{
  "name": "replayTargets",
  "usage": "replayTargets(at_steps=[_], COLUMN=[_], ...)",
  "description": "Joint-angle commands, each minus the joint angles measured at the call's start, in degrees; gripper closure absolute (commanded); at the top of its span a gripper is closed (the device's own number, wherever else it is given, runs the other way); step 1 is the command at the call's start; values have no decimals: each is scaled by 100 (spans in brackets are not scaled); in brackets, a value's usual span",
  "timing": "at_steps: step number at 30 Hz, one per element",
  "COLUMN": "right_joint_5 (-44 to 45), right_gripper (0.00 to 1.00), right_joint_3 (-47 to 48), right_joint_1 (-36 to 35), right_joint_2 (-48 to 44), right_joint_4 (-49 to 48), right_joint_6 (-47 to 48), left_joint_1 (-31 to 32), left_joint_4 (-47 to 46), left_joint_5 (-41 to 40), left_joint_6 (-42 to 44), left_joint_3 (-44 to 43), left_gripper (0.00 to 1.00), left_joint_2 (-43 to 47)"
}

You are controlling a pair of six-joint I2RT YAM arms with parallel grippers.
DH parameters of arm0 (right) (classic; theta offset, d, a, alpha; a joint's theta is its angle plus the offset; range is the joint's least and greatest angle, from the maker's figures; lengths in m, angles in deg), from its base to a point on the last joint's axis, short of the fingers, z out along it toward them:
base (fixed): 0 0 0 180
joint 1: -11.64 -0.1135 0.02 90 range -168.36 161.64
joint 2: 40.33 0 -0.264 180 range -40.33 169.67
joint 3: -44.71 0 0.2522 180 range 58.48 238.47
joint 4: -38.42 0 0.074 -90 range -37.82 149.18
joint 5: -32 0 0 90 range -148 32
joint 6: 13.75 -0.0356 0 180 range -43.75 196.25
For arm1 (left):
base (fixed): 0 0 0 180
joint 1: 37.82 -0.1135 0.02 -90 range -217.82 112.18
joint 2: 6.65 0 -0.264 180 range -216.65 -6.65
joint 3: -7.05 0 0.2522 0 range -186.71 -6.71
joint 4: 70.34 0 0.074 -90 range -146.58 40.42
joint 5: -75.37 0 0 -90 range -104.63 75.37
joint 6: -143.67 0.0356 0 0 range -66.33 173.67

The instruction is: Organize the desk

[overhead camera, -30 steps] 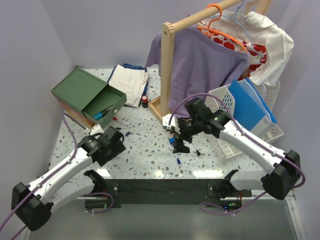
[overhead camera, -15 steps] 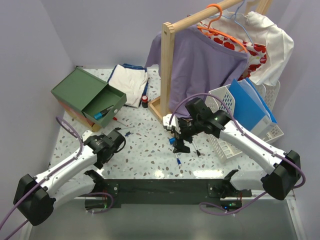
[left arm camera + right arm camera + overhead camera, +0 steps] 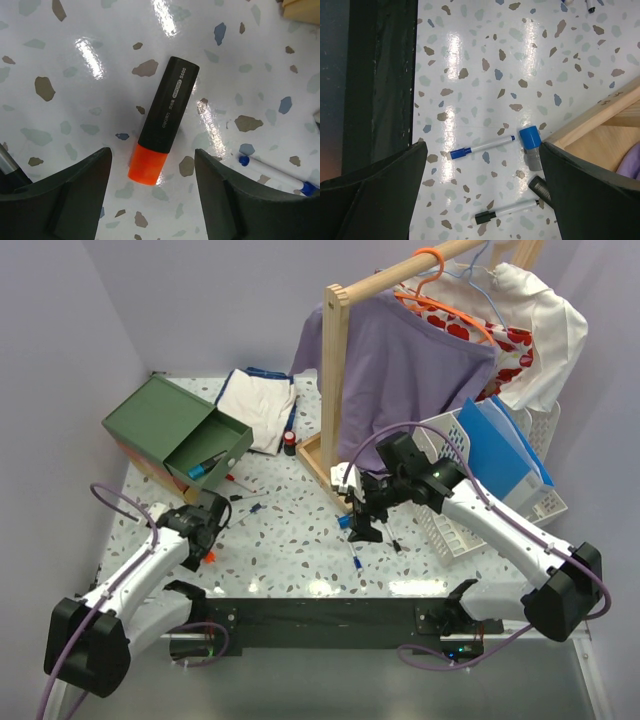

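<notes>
1. Beneath the left claw [image 3: 151,160], the speckled bench [image 3: 65,60] carries a black highlighter [image 3: 167,112], orange cap nearest; jaws stand wide either side, touching nothing.
2. Over loose pens [image 3: 482,146], the right claw [image 3: 480,155] hangs wide open, empty.
3. Risk: tilted across the jaws, the highlighter may pivot or skid on the gloss.

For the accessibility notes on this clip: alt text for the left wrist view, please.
A black highlighter with an orange end lies flat on the speckled white desk, its orange end between the open fingers of the left gripper, untouched. A white pen with blue ends lies at the lower right.
</notes>
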State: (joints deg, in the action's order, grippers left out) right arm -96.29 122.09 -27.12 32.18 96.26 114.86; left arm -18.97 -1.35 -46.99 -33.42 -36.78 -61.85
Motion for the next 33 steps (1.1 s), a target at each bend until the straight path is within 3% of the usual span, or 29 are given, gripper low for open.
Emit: replayTargets(at_steps=[1,14,17,21,27,33], right_joint_5=[-294,-390,-399,-452,-487,-549], right_gripper=[1,1,1,1,1,1], right_joint_3=[63,98,107,125,142,178], right_joint_1=[106,220,238,255,282,299], right_joint_2=[-264,-396,-422,-439,-457,-413], right_joint_4=[-83,-39,-22,31,75,136], right_joint_6=[24,32,41,76,103,138], left_joint_1=[-145,-707,-734,-760,-795,-787], left_joint_4=[-644,-987,-1066,-1180,-979,-74], left_joint_5=[265,459,485,520,398,388], left_joint_6=[430,764,764,825,930,1342], left_joint_3=[202,282,334,405,309,-402], left_gripper=[28,37,46,68,92,100], left_joint_2=[-254,-1001,-1011,-931,-633,570])
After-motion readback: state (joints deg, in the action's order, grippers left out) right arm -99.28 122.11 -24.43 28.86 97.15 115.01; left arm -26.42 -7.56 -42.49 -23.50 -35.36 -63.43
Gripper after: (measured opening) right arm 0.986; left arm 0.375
